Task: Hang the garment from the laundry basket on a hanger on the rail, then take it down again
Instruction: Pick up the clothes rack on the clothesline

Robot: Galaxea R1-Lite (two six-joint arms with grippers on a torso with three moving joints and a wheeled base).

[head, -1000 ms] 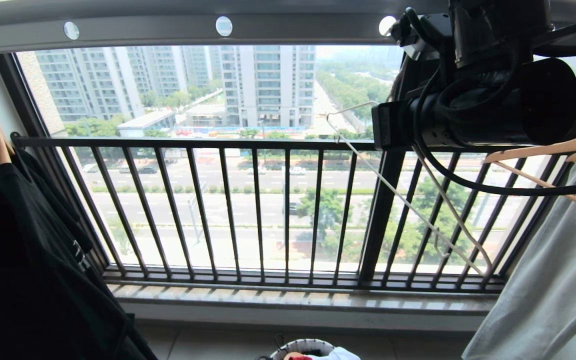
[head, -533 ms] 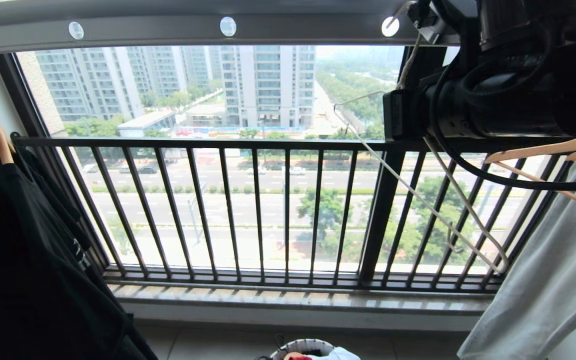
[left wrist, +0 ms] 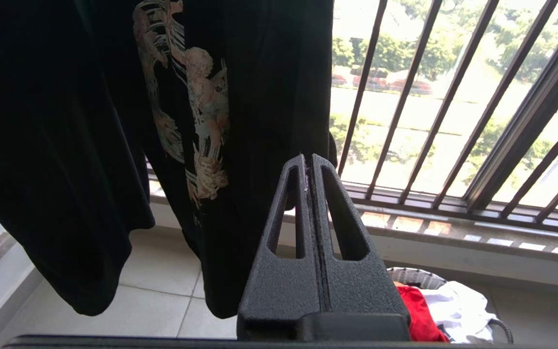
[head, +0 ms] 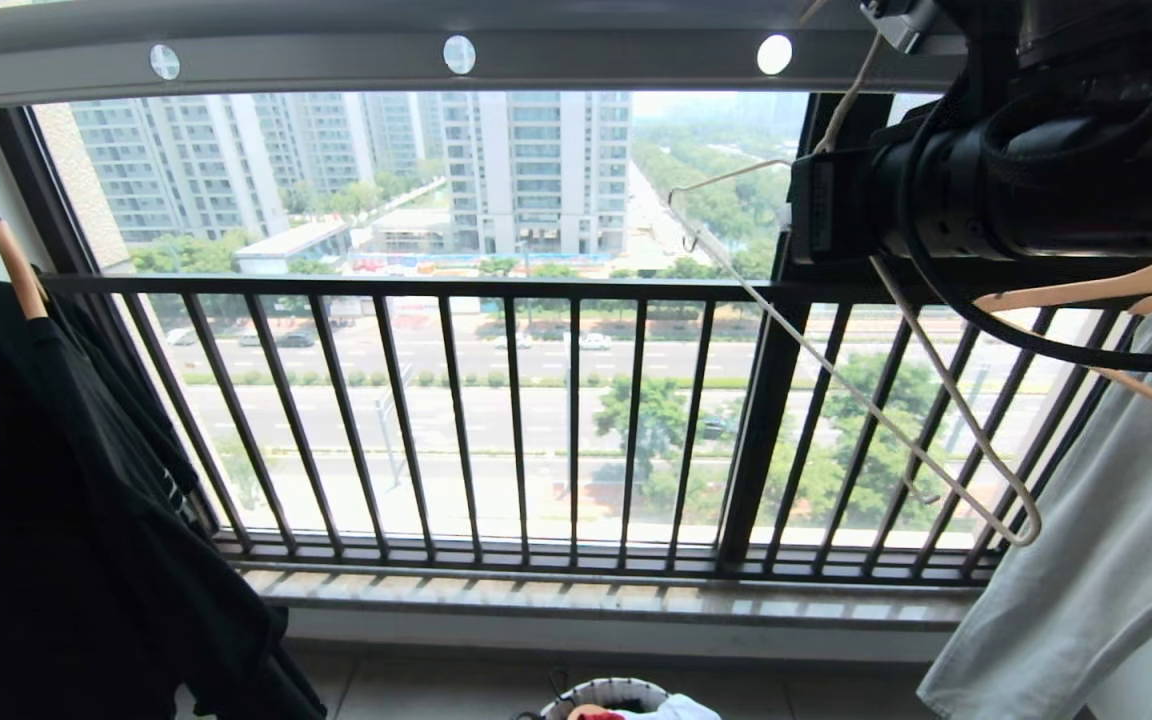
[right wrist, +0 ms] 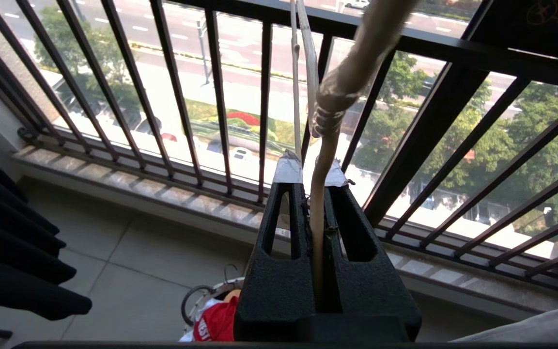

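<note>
**Wire hanger being lifted off the rail, still bare**

The rail (head: 356, 60) runs overhead, just above and beside the right claw (right wrist: 314, 182), which is raised high on the right of the head view. Over the last second the arm has lifted: the hanger (head: 866, 400) it carries has risen with it and swung a little to the right, its neck now close under the rail. In the right wrist view the claw is pinching the hanger's shaft just below the twisted neck, tips pressed against the wire on both sides.

Far below the right claw, on the tiled floor by the window sill, sits the laundry basket (head: 608, 690), and the red garment (right wrist: 217, 321) is still lying in it among white cloth. To the claw's far left hangs a black T-shirt (head: 66, 520) on a wooden hanger; close beside it on the right hangs a pale garment (head: 1116, 560).

The left claw (left wrist: 312, 167) is parked low beside the black T-shirt, its tips pressed together and holding nothing.

Judging from this, the hanger is being handled empty; the red shirt has yet to be put on it, so the hanging step is not done.
</note>
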